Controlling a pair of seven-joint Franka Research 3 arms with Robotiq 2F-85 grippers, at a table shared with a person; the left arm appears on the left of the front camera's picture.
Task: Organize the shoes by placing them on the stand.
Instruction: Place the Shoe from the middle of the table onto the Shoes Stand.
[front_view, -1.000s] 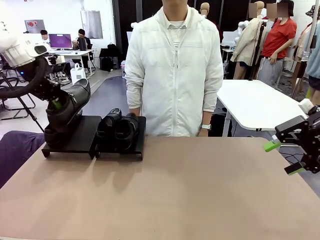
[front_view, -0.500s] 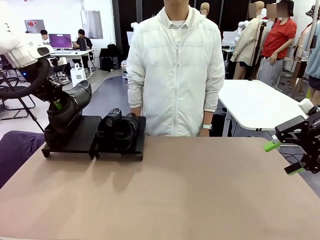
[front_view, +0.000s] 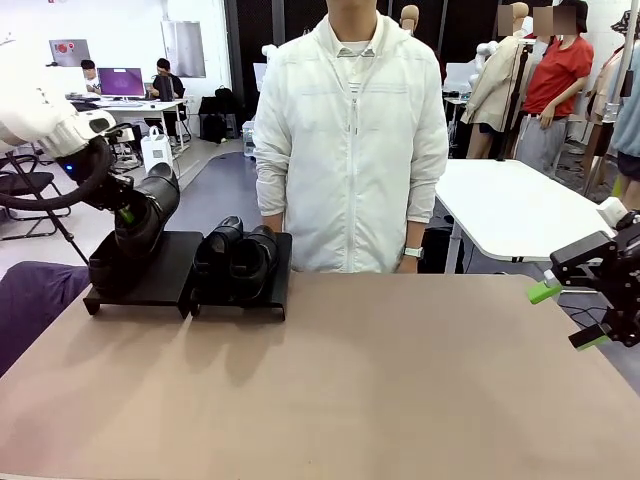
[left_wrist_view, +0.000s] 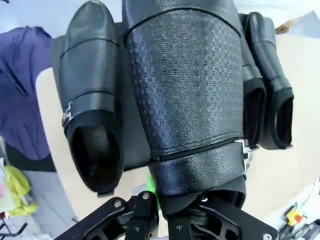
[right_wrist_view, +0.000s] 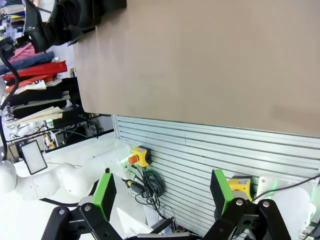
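Since 1 second back, the left gripper (front_view: 124, 213) had swung the shoe it carried (front_view: 140, 215) steeper, toe pointing up, and lower toward the left stand (front_view: 170, 272) at the left middle of the frame. It was clamped on the shoe's heel end, and the left wrist view showed the textured upper (left_wrist_view: 185, 85) hanging right beside another shoe (left_wrist_view: 90, 100) already sitting on that platform. 2 more shoes (front_view: 238, 258) sat on the right stand (front_view: 279, 280). Looked like the last placement to me; next it'd need the toe tipped down flat before letting go. Right gripper (front_view: 570, 315) hung at the right edge, fingers spread, holding nothing.
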